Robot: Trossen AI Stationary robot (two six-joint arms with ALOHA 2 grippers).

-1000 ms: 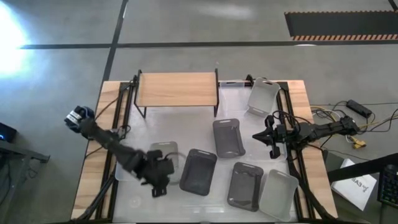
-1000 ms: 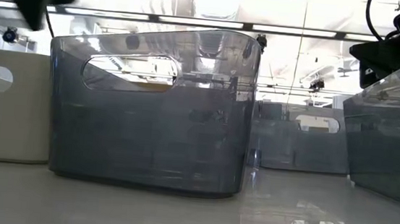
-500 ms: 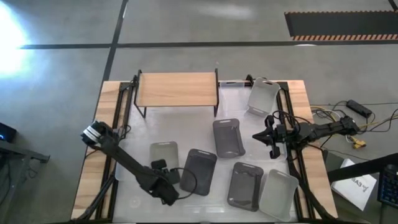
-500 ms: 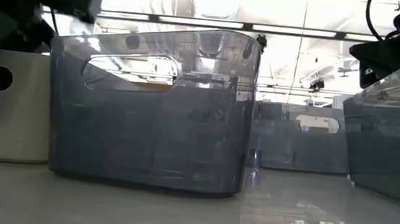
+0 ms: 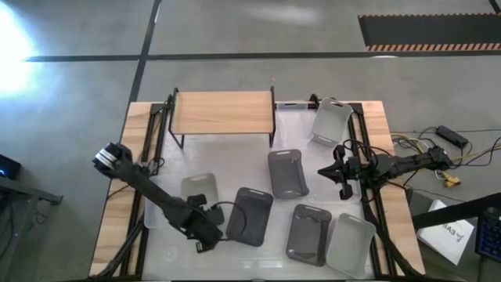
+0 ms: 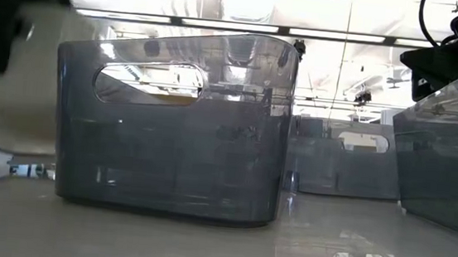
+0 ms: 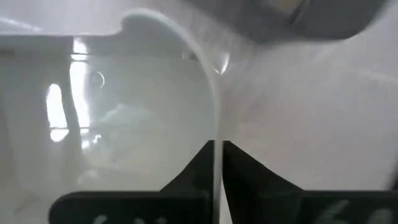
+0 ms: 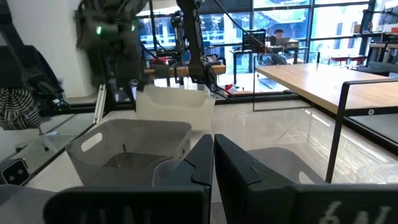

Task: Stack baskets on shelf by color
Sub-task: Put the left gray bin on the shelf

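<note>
Presently the left gripper (image 5: 205, 235) has its jaws pinched on the thin wall of a light grey, round-cornered plastic basket (image 5: 198, 193); the left wrist view shows that wall running edge-on between the two dark fingers (image 7: 194, 168), a rim grip that leaves the basket's hollow free for nesting. In the low view this basket (image 6: 25, 77) hangs tilted with its base clear of the surface, so it is judged to be in the lifting step. Just beside the jaws stands a dark grey translucent basket (image 5: 249, 215). Well apart, across the table, waits the shelf (image 5: 222, 112), a light wooden board on thin black legs, bare on top, so no stack exists yet. The right gripper (image 5: 342, 174) idles with jaws together and nothing between them, near a second dark grey basket (image 5: 286, 173). Further baskets lie about: two near the front-right corner, one tilted at the rear right. The table (image 5: 167, 252) is glossy white with wooden edges; around it, grey concrete floor, and in the right wrist view, glazed walls.
</note>
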